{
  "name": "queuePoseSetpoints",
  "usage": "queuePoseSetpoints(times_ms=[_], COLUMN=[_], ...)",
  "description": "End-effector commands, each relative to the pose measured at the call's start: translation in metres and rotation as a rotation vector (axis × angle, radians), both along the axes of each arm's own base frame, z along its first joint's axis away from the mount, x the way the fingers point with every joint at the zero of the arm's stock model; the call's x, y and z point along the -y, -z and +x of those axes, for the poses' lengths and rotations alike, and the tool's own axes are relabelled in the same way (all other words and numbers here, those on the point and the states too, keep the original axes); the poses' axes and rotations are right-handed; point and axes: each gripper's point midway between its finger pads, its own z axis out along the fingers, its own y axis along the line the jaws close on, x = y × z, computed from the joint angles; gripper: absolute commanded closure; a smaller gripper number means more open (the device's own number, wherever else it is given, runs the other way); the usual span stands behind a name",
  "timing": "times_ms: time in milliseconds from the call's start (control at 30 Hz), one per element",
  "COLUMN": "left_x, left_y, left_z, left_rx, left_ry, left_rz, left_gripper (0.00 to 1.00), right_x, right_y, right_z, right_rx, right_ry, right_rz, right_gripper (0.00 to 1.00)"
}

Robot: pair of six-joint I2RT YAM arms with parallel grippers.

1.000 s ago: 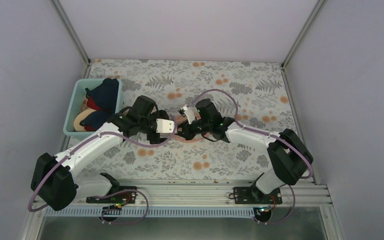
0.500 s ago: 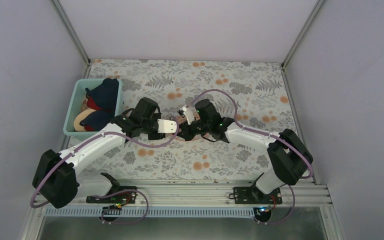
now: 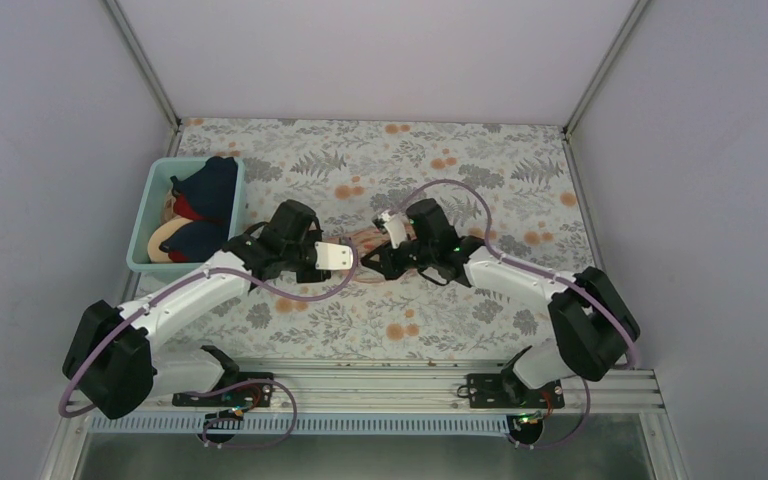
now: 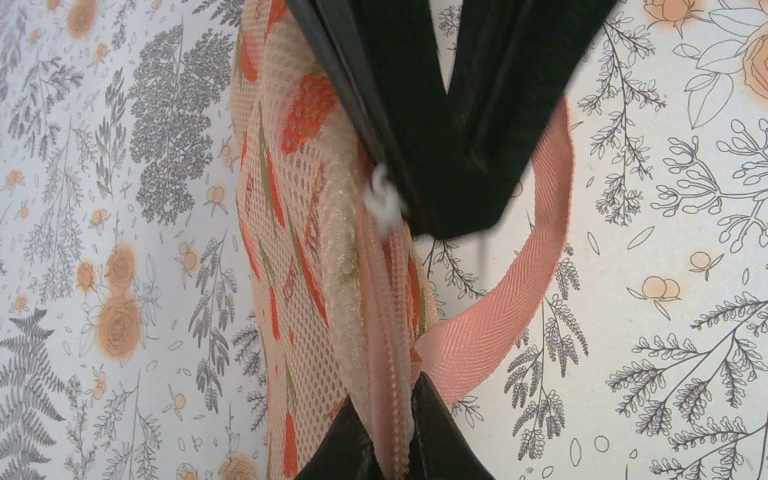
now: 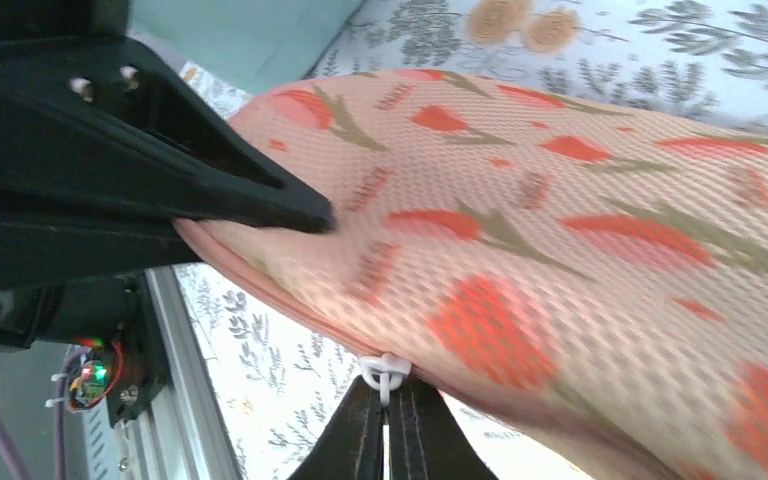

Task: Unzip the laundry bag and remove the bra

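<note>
since a second ago the left gripper (image 4: 395,442) has closed from wide open onto the edge of the laundry bag (image 4: 290,200), and the right arm has drawn a little to the right, away from it. the laundry bag lies near the middle of the table (image 4: 700,330), stretched between the two grippers, its zipped seam running from one to the other, roughly left to right in the overhead view. the left gripper pinches the seam at the end where the pink loop (image 4: 520,300) comes off. the right gripper (image 5: 390,405) is clamped on the small white zipper pull (image 5: 384,372), which sits just beside the left gripper's hold, so the seam looks barely opened, if at all. the bra is not in view; i take it to be inside the bag, which looks full. the coming move turns on that line: the pull has to travel along the seam away from the left gripper, toward the robot's right, while the left gripper anchors the loop end. the right arm has that job, as it has the pull. the teal bin (image 3: 160,215) of other bras stands well apart at the far left.
</note>
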Motion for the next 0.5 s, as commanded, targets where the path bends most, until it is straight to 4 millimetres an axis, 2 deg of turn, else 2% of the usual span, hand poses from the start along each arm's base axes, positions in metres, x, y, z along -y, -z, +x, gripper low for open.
queuePoseSetpoints(times_ms=[0, 233, 333, 467], left_x=[-0.01, -0.017, -0.023, -0.041], left_y=[0.007, 0.013, 0.016, 0.016], left_z=[-0.001, 0.001, 0.005, 0.027], left_rx=[0.007, 0.024, 0.035, 0.074], left_ry=[-0.019, -0.03, -0.047, -0.121], left_rz=[0.04, 0.067, 0.076, 0.067], left_gripper=[0.98, 0.98, 0.98, 0.98], right_x=[0.027, 0.051, 0.054, 0.051], right_y=[0.0, 0.003, 0.003, 0.007], right_z=[0.011, 0.02, 0.02, 0.016], right_rx=[0.036, 0.04, 0.035, 0.015], right_ry=[0.067, 0.116, 0.116, 0.102], right_rz=[-0.029, -0.042, -0.035, -0.02], right_gripper=[0.96, 0.96, 0.96, 0.96])
